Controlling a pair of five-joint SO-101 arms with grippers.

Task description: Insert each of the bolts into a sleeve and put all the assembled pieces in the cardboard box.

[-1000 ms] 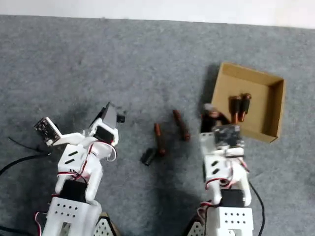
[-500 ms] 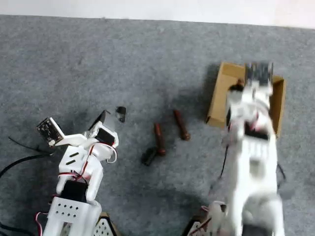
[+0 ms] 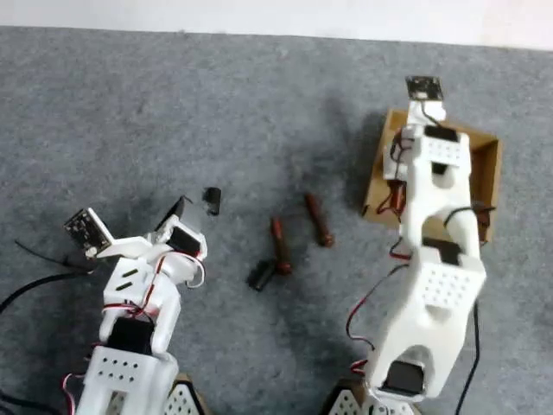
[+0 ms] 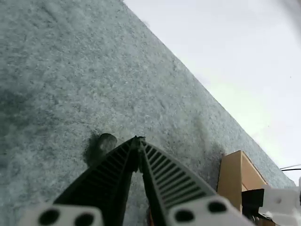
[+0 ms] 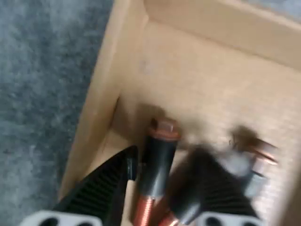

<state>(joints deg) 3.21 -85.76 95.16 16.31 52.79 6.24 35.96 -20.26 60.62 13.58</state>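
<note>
The cardboard box (image 3: 492, 186) stands at the right, and the right arm (image 3: 432, 164) stretches over it. My right gripper (image 5: 164, 155) hangs inside the box (image 5: 108, 94) with its jaws apart. An assembled piece (image 5: 157, 165), a copper bolt in a black sleeve, shows between them, and another piece (image 5: 254, 150) lies blurred beside it. Two bare bolts (image 3: 278, 245) (image 3: 318, 219) lie mid-table, with a black sleeve (image 3: 262, 275) by the nearer one. A second black sleeve (image 3: 212, 199) (image 4: 107, 140) lies just past my shut left gripper (image 3: 180, 207) (image 4: 138, 140).
Grey carpet covers the table (image 3: 130, 104), with open room at the back and left. Cables (image 3: 34, 285) trail at the left arm's base. The box (image 4: 235, 179) also shows off to the side in the left wrist view.
The right arm swung from in front of the box up over it and into it. The left gripper drew back a little, leaving the black sleeve on the carpet.
</note>
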